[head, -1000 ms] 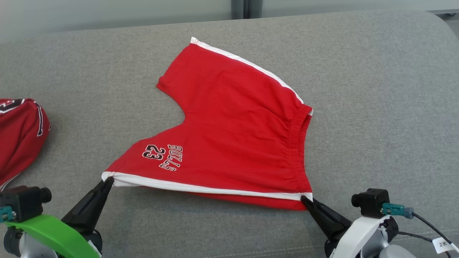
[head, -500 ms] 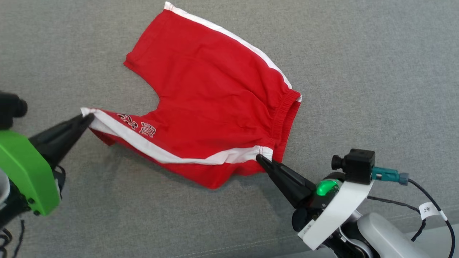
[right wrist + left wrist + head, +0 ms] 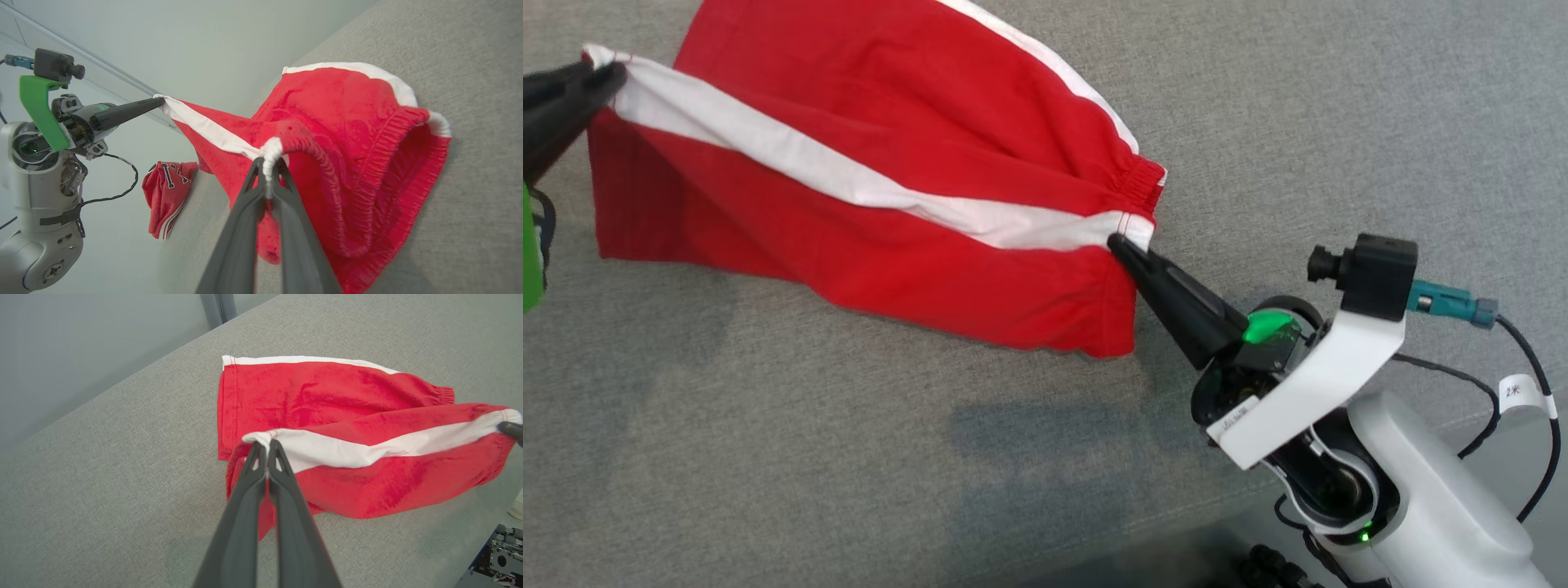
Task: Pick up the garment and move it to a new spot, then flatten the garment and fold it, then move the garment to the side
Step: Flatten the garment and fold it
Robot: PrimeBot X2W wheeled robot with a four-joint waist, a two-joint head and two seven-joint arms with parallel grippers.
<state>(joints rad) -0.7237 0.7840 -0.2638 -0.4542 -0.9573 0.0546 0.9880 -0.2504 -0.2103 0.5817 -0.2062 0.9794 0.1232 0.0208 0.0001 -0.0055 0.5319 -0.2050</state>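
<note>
Left gripper (image 3: 605,77) is clamped on the hem corner of the red shorts (image 3: 866,253), right gripper (image 3: 1125,245) on the waistband corner. I see the white stripe stretched between them, the shorts' near half raised, far half lying on the grey cushion (image 3: 768,457).

Cable tag (image 3: 1524,394): I read "2", then a mark I can't resolve.
Crumpled jersey (image 3: 166,196): outlined lettering, unreadable to me.
</note>
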